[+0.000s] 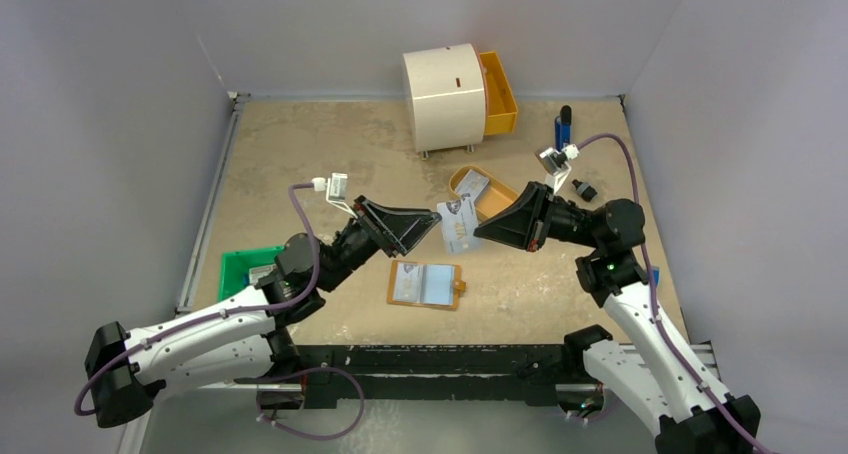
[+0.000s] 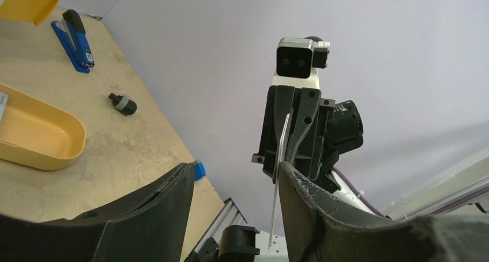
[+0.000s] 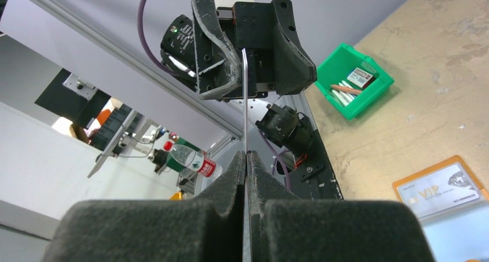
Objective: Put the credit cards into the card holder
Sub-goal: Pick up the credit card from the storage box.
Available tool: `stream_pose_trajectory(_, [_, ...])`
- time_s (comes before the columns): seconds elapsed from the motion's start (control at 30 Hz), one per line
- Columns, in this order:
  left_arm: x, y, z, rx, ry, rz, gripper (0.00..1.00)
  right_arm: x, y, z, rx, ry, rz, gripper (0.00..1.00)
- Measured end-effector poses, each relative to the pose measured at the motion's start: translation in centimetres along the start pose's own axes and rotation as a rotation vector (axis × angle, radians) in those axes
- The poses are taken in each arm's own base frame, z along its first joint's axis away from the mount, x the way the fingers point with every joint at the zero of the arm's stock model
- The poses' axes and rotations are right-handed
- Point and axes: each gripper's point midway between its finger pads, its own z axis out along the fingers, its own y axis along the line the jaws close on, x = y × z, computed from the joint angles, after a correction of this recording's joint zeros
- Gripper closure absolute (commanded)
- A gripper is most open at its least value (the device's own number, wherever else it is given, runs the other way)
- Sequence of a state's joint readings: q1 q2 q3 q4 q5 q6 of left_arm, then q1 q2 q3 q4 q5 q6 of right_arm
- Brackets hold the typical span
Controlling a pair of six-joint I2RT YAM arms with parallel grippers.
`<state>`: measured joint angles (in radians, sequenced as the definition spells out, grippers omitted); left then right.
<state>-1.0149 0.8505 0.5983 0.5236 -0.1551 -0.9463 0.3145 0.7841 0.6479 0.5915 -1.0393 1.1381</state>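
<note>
One credit card is held upright in the air between my two grippers. My right gripper is shut on its right edge; in the right wrist view the card shows edge-on between the pressed pads. My left gripper is open around the card's left end; in the left wrist view the card stands close to the right finger, far from the left one. A second card lies in the yellow tray. The tan card holder lies open on the table below, with a card face showing.
A white round drawer unit with a yellow drawer stands at the back. The yellow tray lies behind the grippers. A blue stapler and a small black part lie at the right. A green bin sits at the left.
</note>
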Motion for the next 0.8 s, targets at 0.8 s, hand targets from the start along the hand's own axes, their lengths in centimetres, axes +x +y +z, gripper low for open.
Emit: stream_pose_trajectory(0.8, [0.38,0.62,-0.09,-0.008,0.001,0.000,0.46,0.29,0.76,-0.12,-0.022,-0.001,-0.015,1.00])
